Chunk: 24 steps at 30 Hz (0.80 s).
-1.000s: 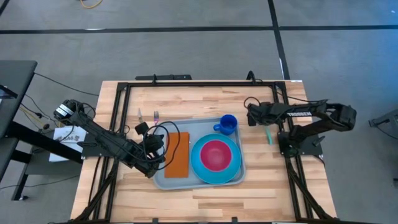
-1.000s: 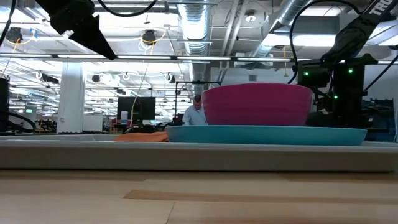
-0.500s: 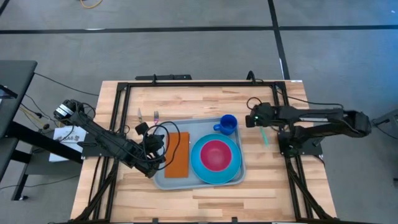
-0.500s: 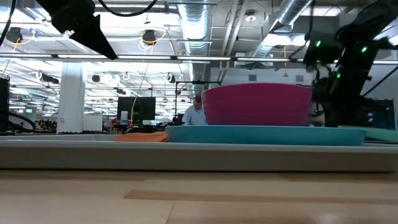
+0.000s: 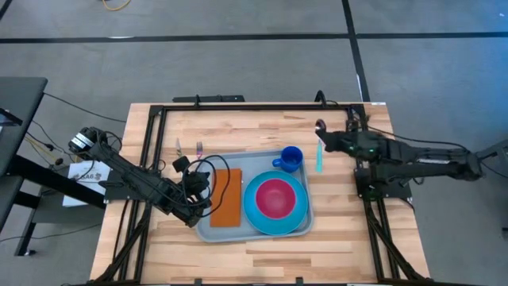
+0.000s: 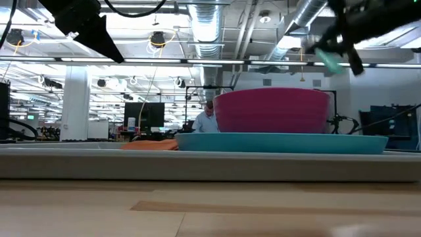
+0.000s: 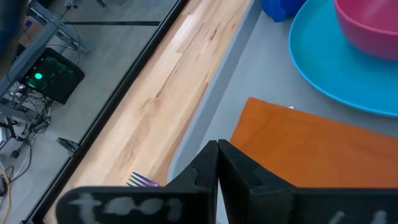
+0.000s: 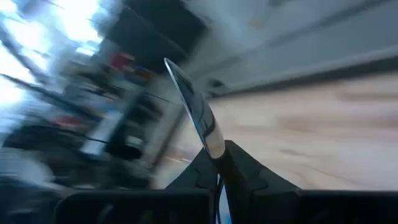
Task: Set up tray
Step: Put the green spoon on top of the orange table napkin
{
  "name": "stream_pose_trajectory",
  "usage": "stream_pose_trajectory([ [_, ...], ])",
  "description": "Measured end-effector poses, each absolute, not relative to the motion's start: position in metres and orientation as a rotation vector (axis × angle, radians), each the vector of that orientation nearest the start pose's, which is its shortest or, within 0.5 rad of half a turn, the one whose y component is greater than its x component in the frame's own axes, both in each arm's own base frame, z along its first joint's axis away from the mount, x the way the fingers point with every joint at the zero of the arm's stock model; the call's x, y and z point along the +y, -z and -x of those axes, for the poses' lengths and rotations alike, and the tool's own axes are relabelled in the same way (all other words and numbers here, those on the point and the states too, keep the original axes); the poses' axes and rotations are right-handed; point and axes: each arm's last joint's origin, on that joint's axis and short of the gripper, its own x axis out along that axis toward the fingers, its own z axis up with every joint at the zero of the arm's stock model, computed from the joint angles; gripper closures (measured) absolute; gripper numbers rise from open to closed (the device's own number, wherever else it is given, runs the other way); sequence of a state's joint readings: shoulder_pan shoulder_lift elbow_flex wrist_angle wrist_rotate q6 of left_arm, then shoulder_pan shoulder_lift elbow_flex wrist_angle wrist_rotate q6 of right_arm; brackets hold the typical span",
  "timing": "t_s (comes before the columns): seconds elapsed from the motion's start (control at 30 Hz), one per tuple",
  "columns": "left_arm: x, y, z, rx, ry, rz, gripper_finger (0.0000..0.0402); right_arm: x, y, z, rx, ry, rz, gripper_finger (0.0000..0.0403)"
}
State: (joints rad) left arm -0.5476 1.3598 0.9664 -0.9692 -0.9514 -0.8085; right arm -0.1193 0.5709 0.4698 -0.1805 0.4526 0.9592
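The large flat pale grey-blue plastic tray [image 5: 252, 230] lies in the middle of the light wooden slatted table [image 5: 262, 258] and already looks largely laid: a flat orange-brown rectangular napkin [image 5: 226, 197], a round bright-blue plate [image 5: 274, 221] carrying a round magenta bowl [image 5: 275, 197], and a small dark-blue mug [image 5: 290, 158] all sit on it. Cutlery appears to be what is left. The right gripper [image 5: 321, 137], raised off the table just beyond the tray's mug corner, has its jaws shut on a utensil with a pale teal handle [image 5: 319, 159] and a shiny metal blade [image 8: 193, 112]; it looks like a knife, though that is hard to confirm. A small purple fork [image 5: 199, 147] and a second small utensil [image 5: 179, 146] beside it lie on bare wood off the tray, near the left gripper [image 5: 195, 189], whose jaws are closed on nothing and sit at the tray's rim, right next to the napkin. Open room on the tray is tight: the napkin surface and a bare strip beside the mug look like the only free spots. The black frame rails [image 5: 238, 106] around the table leave both arms free to reach in.
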Motion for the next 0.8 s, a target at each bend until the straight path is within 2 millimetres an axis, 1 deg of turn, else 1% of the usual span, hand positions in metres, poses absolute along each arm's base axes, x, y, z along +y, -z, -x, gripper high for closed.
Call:
stream_pose_trajectory([
  [0.1,-0.1,-0.24,-0.21,0.759,-0.68,-0.199,0.0401,-0.021,-0.269,-0.141,-0.135,0.551,-0.883,0.0401],
  [0.17,-0.1,-0.243,-0.21,0.761,-0.68,-0.201,0.0401,-0.016,-0.274,-0.151,-0.185,0.508,-0.872,0.0401],
  [0.33,-0.102,-0.266,-0.211,0.731,-0.691,-0.204,0.0402,-0.003,-0.279,-0.184,-0.279,0.426,-0.841,0.0401],
  [0.43,-0.103,-0.284,-0.209,0.722,-0.697,-0.234,0.0401,0.005,-0.284,-0.207,-0.273,0.393,-0.808,0.0401],
  [0.57,-0.104,-0.305,-0.207,0.7,-0.702,-0.257,0.0401,0.016,-0.295,-0.248,-0.218,0.407,-0.729,0.0401],
  [0.7,-0.108,-0.322,-0.203,0.672,-0.691,-0.278,0.0402,0.026,-0.311,-0.289,-0.201,0.401,-0.651,0.0401],
  [0.8,-0.11,-0.332,-0.199,0.665,-0.682,-0.301,0.0402,0.034,-0.312,-0.322,-0.196,0.389,-0.63,0.0399],
])
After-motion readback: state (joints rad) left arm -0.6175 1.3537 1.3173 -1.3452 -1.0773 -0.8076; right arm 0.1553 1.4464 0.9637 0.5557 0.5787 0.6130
